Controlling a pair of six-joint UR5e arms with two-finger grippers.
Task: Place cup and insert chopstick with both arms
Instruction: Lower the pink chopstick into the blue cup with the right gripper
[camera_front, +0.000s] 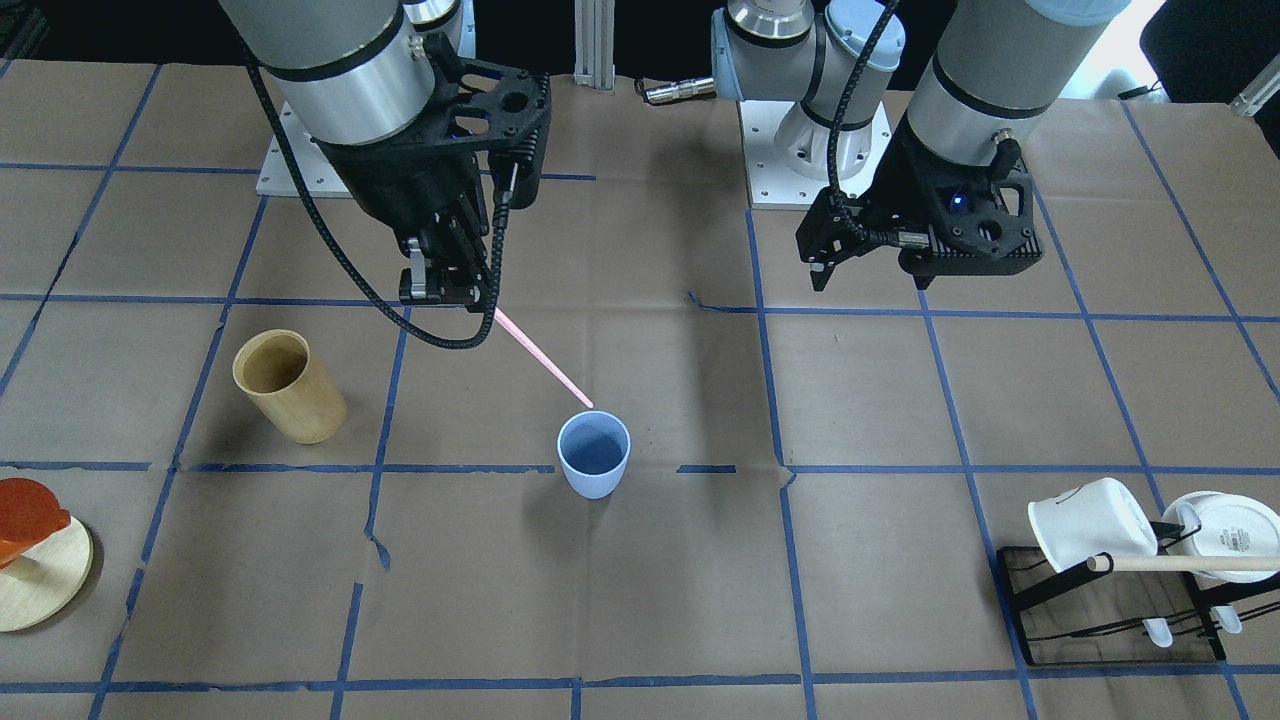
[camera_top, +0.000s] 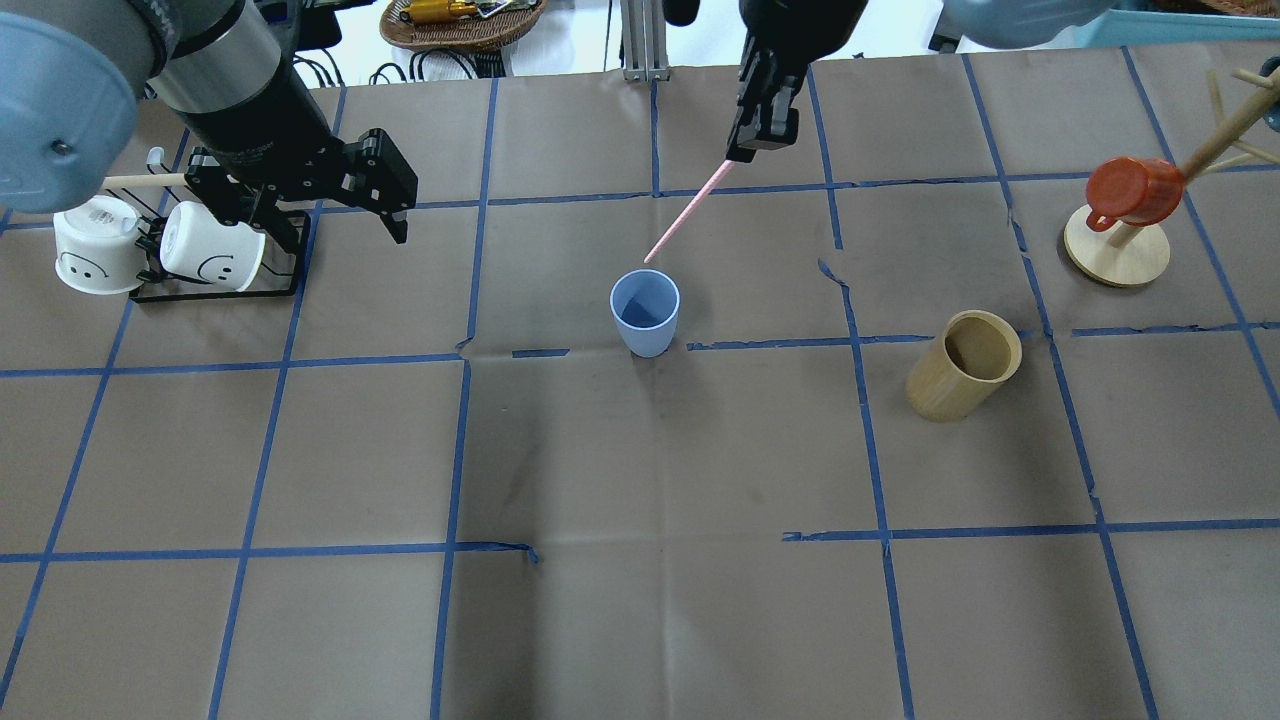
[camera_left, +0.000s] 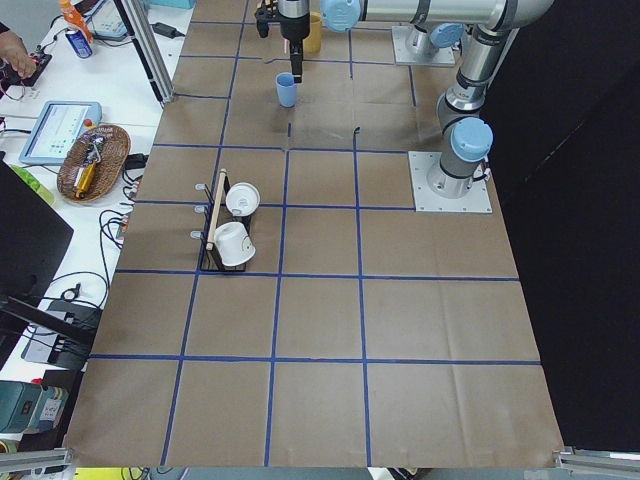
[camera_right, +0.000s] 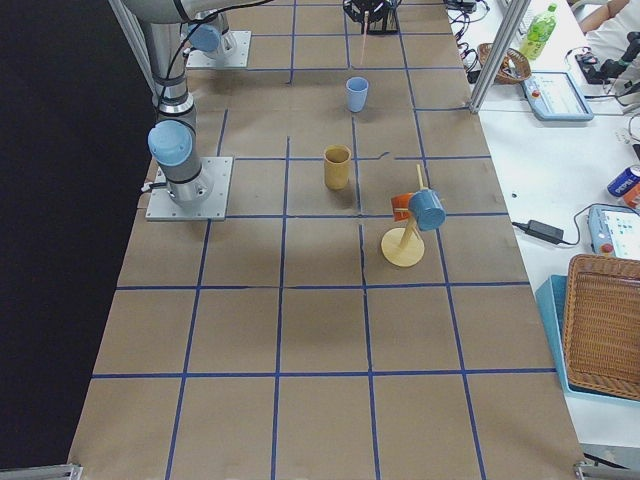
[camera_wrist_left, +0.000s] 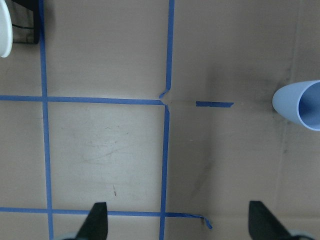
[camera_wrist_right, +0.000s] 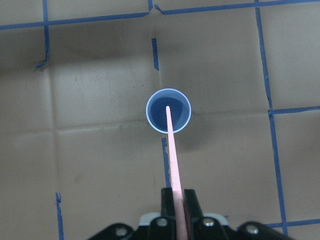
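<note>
Hands first, going left to right. The left hand (camera_wrist_left: 178, 220) is wide open and holds nothing. It hangs off to the side, I think to stay out of the way. The cup (camera_top: 645, 312) stands upright in the middle of the worktop (camera_top: 640, 600), mouth up. The right hand (camera_top: 745, 150) pinches the top end of the chopstick (camera_top: 688, 212) and points it down at the cup's mouth (not inside yet, I think). You should lower it slowly.

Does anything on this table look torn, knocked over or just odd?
Only the blue tape on the brown paper cover: it is broken and peeling in several places, such as between the blue cup and the wooden cup. Both cups stand upright; nothing is spilled.
</note>
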